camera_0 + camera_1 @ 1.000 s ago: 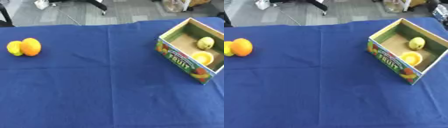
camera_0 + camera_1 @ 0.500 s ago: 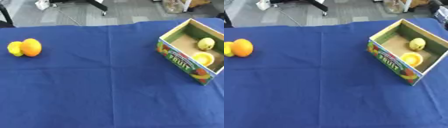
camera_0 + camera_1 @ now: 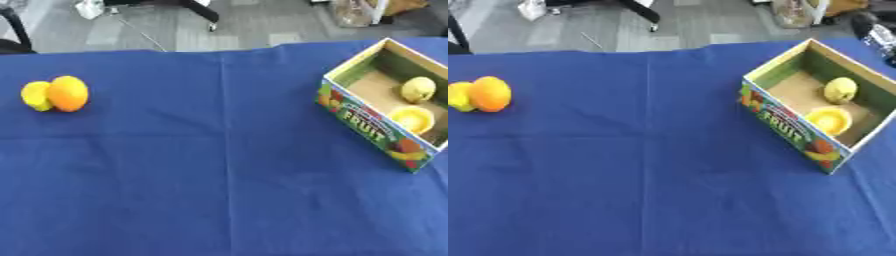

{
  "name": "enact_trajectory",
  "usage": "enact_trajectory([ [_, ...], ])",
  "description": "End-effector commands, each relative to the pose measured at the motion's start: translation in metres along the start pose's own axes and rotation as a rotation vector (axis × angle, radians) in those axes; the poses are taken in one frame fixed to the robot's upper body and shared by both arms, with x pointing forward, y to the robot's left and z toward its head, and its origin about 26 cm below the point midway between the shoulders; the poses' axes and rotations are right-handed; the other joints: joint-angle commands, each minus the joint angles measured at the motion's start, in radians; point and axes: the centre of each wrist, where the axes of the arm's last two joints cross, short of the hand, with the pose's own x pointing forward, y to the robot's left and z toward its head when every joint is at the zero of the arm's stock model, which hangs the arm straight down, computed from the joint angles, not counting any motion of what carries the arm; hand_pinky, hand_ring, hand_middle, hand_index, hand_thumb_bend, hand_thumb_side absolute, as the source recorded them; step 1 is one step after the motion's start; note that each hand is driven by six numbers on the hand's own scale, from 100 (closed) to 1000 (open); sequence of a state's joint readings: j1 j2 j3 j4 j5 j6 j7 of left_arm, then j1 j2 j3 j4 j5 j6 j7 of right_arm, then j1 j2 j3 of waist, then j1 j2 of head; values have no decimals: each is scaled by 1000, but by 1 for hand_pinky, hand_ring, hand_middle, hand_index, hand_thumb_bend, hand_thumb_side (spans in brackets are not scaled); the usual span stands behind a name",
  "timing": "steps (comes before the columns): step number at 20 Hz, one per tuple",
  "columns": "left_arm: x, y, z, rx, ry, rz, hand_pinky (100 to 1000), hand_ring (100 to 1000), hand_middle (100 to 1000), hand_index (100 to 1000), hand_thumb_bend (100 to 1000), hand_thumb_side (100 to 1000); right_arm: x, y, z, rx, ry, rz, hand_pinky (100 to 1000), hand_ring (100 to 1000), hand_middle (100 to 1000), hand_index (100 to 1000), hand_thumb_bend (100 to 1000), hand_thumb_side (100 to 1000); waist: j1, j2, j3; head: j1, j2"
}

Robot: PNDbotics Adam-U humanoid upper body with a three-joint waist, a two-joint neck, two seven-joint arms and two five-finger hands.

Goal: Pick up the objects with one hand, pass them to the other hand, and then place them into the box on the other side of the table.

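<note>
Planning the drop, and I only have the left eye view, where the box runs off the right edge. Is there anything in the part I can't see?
Observer: Nothing more. The right eye view shows all of the box but its right corner; it holds only a yellow fruit and a yellow round thing.
Operator: And past its right wall?
Observer: The blue cloth goes on beyond that wall to the view's edge.

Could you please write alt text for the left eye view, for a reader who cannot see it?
A blue-clothed table holds an orange touching a yellow fruit at the left, and an open fruit box at the right containing two yellow items. No robot hand is visible.
</note>
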State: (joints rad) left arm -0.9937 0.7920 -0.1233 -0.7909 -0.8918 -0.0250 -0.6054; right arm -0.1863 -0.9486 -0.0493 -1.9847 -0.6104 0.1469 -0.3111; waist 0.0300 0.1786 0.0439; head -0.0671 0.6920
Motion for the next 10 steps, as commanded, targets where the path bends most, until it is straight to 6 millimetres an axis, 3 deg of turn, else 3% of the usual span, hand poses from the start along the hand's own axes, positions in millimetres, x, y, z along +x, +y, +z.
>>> enact_trajectory([
  [1,-3,10,2,26,1,0,819,796,753,787,938,152,9,2,-2,20,-19,26,701,842,867,871,425,265,2,-14,1,6,-15],
  [7,8,4,-9,-16,4,-26,814,801,756,788,866,100,7,7,-3,43,-8,33,702,841,866,871,424,268,-1,-12,0,15,-23],
  [10,8,1,-12,-24,40,-39,810,801,754,776,754,100,6,8,-3,47,-6,36,703,840,865,870,422,262,-2,-9,-2,22,-25],
])
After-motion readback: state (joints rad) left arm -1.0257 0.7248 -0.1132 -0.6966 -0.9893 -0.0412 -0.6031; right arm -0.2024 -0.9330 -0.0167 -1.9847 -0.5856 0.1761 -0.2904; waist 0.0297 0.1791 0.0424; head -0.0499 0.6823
